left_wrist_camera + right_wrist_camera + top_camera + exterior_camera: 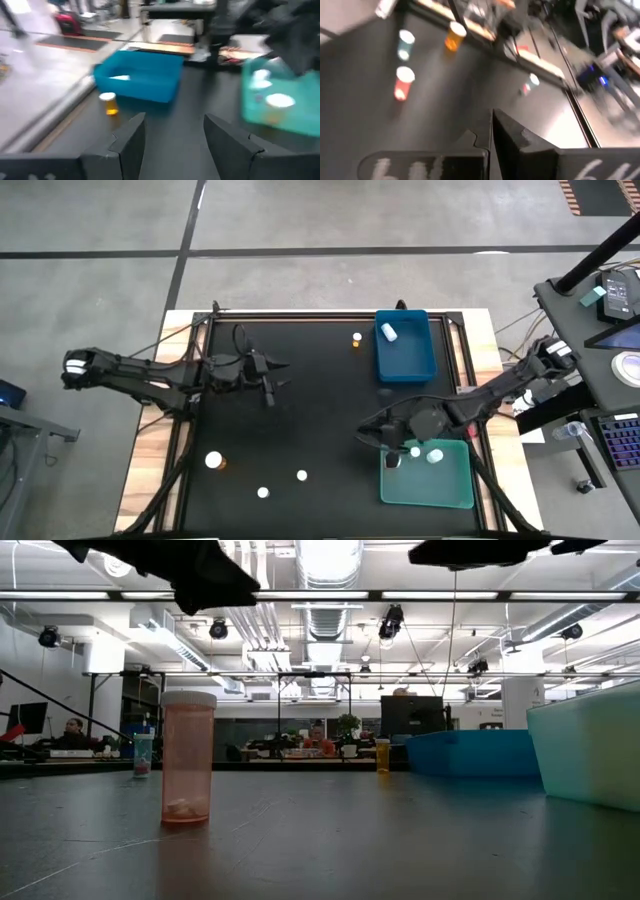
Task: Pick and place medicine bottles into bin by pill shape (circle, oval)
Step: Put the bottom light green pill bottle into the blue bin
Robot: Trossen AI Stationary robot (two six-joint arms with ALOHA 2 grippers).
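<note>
Several tiny white-capped medicine bottles stand upright on the black table: three at the near left (214, 461), (262, 493), (301, 475) and an amber one (356, 338) beside the blue bin (420, 365). One bottle (389, 332) lies in the blue bin. Three bottles (436, 455) are in the teal bin (450, 492). My left gripper (274, 378) is open and empty above the table's middle left; its wrist view (172, 135) faces the blue bin (137, 80) and the amber bottle (108, 104). My right gripper (368, 436) is shut and empty just left of the teal bin, and it also shows in its wrist view (491, 131).
The low view shows a pink-orange bottle (188, 758) close by, a small amber one (382, 754) farther off, the blue bin (470, 752) and the teal bin's wall (590, 755). A raised frame (330, 314) runs along the table's far edge. Desks with equipment (610, 360) stand to the right.
</note>
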